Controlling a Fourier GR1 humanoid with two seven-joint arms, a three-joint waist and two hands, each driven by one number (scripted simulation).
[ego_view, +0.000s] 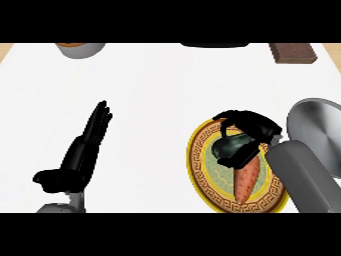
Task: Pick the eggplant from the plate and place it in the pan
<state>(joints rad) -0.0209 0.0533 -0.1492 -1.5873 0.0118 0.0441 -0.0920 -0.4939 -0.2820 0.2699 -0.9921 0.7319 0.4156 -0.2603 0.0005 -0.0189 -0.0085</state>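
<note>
A round plate (pixel 202 172) with a yellow patterned rim lies right of centre. On it lies a food which looks orange-brown and elongated, with the dark rounded eggplant at its upper end. My right hand (pixel 250 127) comes in from the lower right, and its black fingers curl round the dark eggplant, hiding part of it. The orange-brown food's lower tip rests on the plate. A grey pan (pixel 324 132) sits just right of the plate, partly behind my right forearm. My left hand (pixel 92 137) rests open at the left, fingers straight and pointing away, holding nothing.
A grey bowl (pixel 81 49) stands at the back left. A brown block (pixel 292 52) lies at the back right, and a dark object (pixel 213 44) shows at the back centre edge. White counter top (pixel 165 95) spreads between the hands.
</note>
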